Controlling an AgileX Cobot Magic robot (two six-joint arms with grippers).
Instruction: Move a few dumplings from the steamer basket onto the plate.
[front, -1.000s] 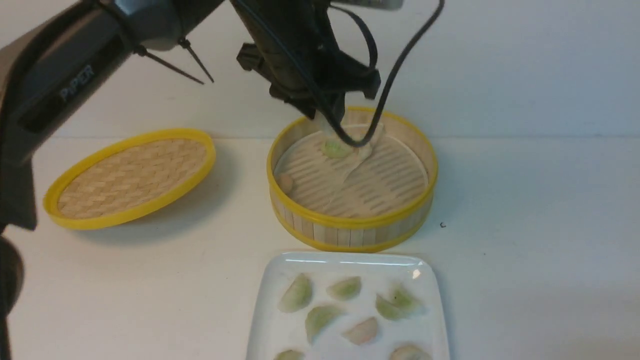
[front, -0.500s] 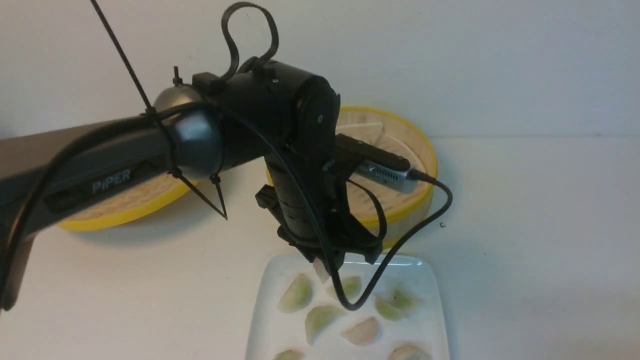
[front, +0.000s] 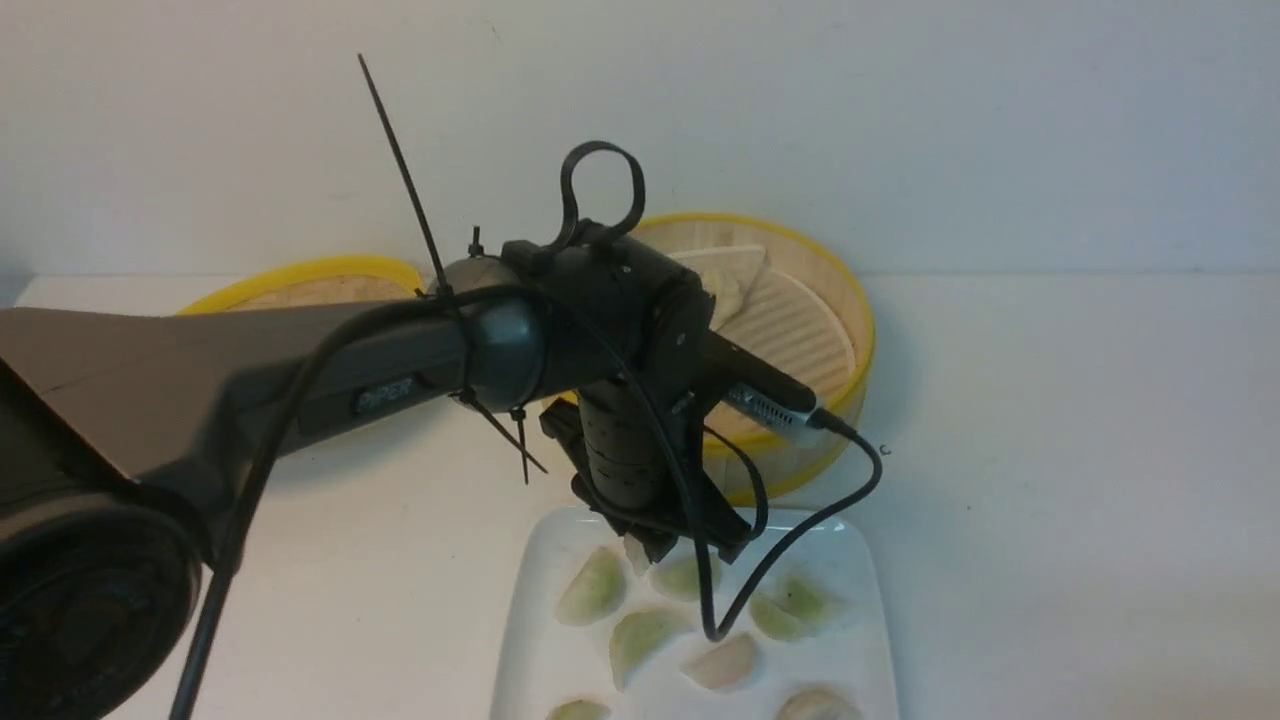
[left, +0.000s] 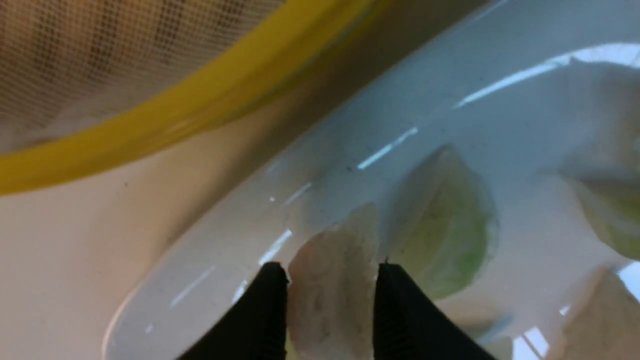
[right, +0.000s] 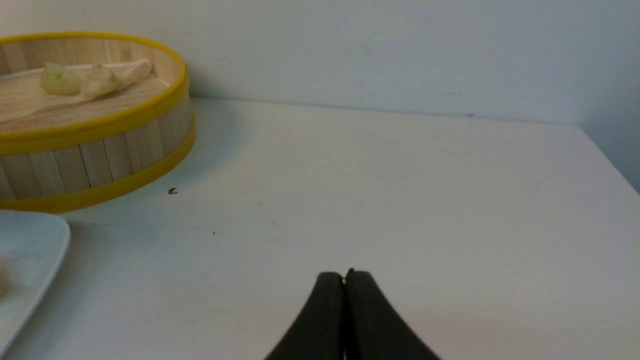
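Several dumplings (front: 640, 640) on the plate (front: 540, 662), a pale one (left: 340, 245) in the left end effector's (left: 330, 271) grip

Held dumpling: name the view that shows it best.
Left wrist view: the dumpling fills the gap between the left hand's fingertips, over the plate. The front view shows only a sliver; the right wrist view, nothing.

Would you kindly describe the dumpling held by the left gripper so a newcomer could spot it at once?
Find the white plate in front of the steamer basket. Over its far edge hangs the left gripper, shut on a pale whitish dumpling. Unlike the green dumplings lying flat on the plate, it alone is pinched between black fingers.
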